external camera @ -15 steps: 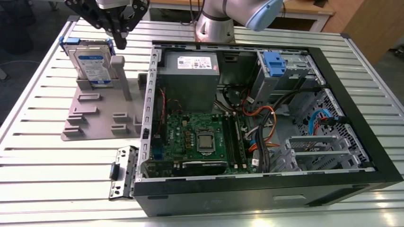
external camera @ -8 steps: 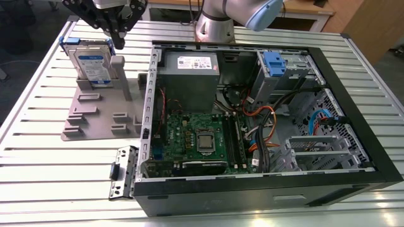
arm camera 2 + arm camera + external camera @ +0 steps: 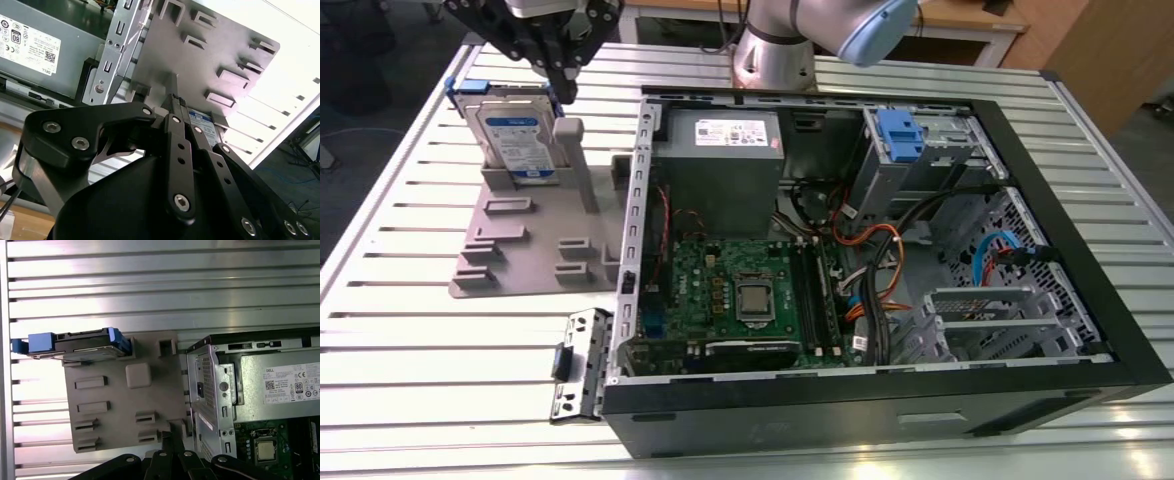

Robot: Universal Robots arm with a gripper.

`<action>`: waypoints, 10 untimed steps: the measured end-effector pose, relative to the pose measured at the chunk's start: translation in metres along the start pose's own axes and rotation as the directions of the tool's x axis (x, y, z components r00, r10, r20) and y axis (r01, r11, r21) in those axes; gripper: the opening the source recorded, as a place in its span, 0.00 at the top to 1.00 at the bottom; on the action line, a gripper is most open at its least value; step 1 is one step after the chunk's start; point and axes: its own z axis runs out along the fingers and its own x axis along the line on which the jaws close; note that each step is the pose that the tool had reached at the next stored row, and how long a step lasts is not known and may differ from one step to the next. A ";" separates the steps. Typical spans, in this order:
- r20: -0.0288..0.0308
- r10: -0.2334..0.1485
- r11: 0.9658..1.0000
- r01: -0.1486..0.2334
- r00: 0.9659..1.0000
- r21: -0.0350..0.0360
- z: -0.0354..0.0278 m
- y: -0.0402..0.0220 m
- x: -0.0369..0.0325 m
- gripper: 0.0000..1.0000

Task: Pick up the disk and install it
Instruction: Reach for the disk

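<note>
The disk (image 3: 516, 135) stands on edge in a slot at the far end of a grey holder plate (image 3: 534, 250), its white-and-blue label facing the camera and blue rails along its sides. From above, in the first wrist view, the disk (image 3: 80, 344) is a thin bar with blue ends on the holder plate (image 3: 125, 405). My gripper (image 3: 566, 88) hangs just above the disk's top corner on the exterior view's right, fingers drawn together and holding nothing. In the second wrist view the black fingers (image 3: 176, 130) meet in front of the disk's label (image 3: 202, 120).
An open computer case (image 3: 854, 260) lies on the slatted metal table (image 3: 400, 380) to the exterior view's right of the holder. Inside are a grey power supply box (image 3: 720, 150), a motherboard (image 3: 740, 290), cables and a metal drive cage with a blue latch (image 3: 903, 135). A loose metal bracket (image 3: 580, 365) lies by the case's near corner.
</note>
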 end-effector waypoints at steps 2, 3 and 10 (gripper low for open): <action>0.000 0.000 1.000 0.000 1.000 0.001 0.0000 0.0004 0.0033 0.90; 0.000 0.000 1.000 0.000 1.000 0.001 0.0001 0.0005 0.0050 0.90; 0.001 0.000 1.000 0.000 1.000 0.010 0.0044 0.0030 0.0171 0.90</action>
